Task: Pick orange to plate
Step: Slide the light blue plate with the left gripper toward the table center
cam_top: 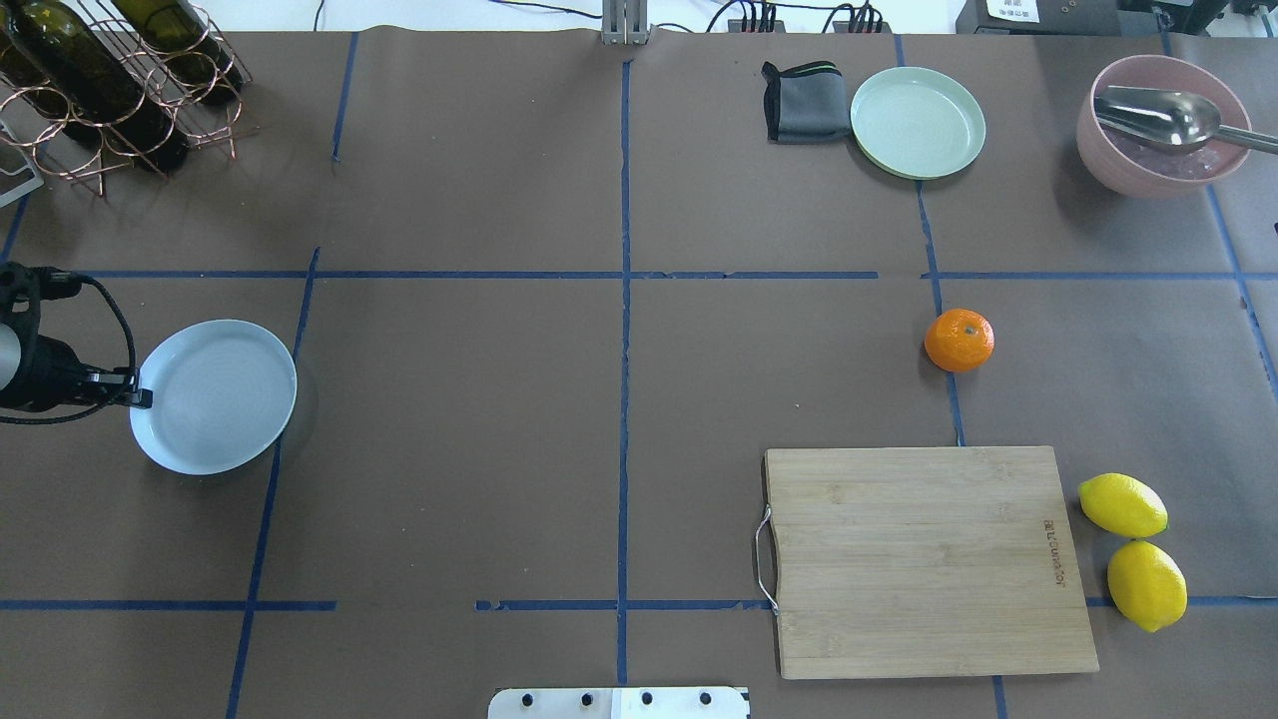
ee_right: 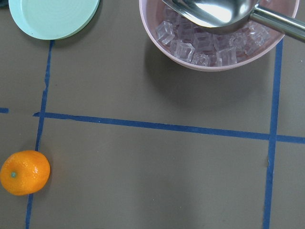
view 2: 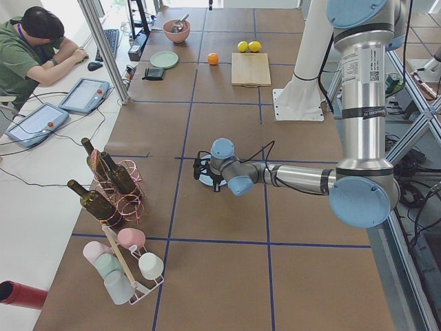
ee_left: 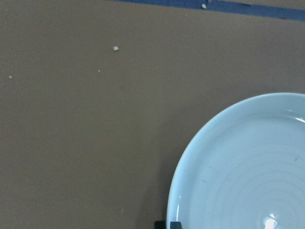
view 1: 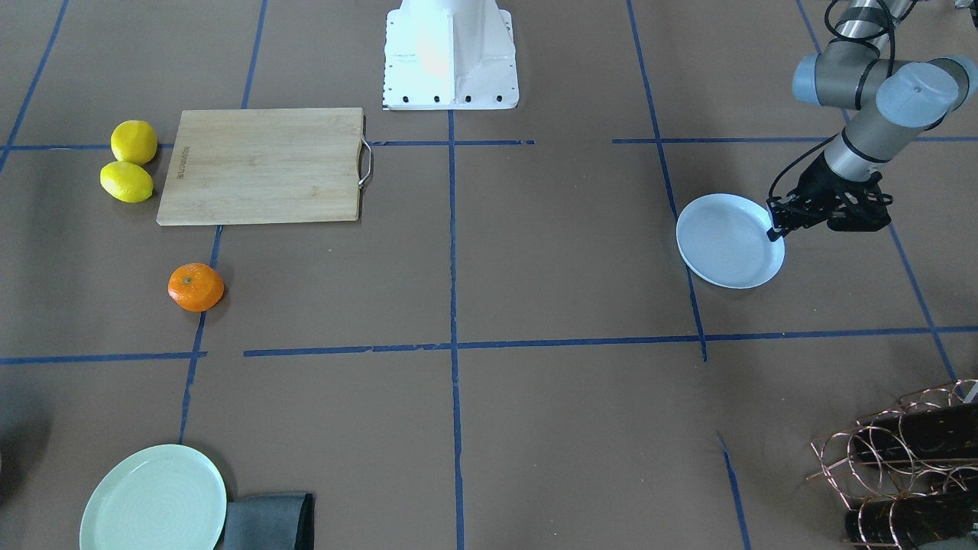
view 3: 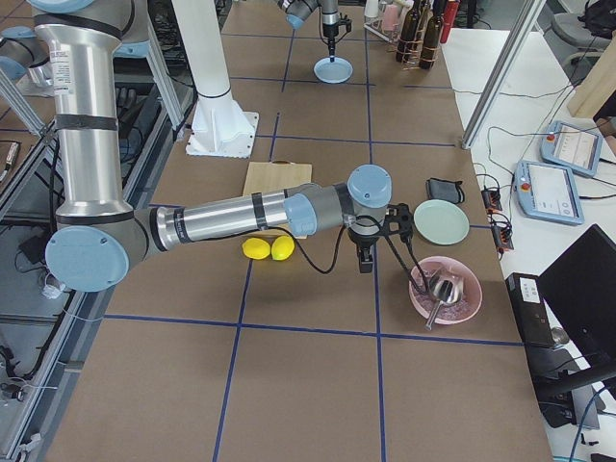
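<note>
Brown blue-taped table by a desk; left gripper tight on plate (right gripper: unclear).

Overhead and front views face each other, sharing orange and plate.

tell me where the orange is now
Overhead view: the orange sits right of centre on a blue tape line, between the cutting board and mint-green plate.
</note>
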Robot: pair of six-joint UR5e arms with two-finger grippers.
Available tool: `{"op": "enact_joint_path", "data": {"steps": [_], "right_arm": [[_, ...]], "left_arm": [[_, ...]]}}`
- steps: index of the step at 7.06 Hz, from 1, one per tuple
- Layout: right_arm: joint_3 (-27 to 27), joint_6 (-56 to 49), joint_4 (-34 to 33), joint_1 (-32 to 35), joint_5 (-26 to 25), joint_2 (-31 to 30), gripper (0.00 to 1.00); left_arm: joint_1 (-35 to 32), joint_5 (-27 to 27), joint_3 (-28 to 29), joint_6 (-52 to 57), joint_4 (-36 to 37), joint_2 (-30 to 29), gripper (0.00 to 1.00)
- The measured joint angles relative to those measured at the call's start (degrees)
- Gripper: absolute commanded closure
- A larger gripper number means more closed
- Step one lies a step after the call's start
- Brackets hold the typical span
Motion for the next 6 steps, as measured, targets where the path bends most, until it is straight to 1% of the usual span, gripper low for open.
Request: {"op": "enact_joint_path", "data": {"steps": [1,2,3,4,6], "right_arm": [[0.3,0.1,0.0,0.0,0.0,0.0,0.00],[0.6,0.3,0.0,0.0,0.1,0.0,0.00],[0.8,0.4,0.0,-0.1,0.1,0.0,0.00],[1.1,0.5,-0.1,-0.3,0.2,0.1,0.00],[1.6,0.7,-0.1,-0.8,0.0,0.1,0.00]], "left_arm": [[-0.5,-1.1,-2.2,0.2,0.5,0.4,1.00],[-2.1,-3.8,-4.6,0.2,2.3,0.8,1.00],[-4.7,-7.3,-6.5,0.3,5.3,-0.3,1.00],[-6.7,-9.6,-7.3,0.0,9.9,-4.6,1.00],[-7.4,-10.6,-6.5,-3.4,23.0,-19.1,1.00]]}}
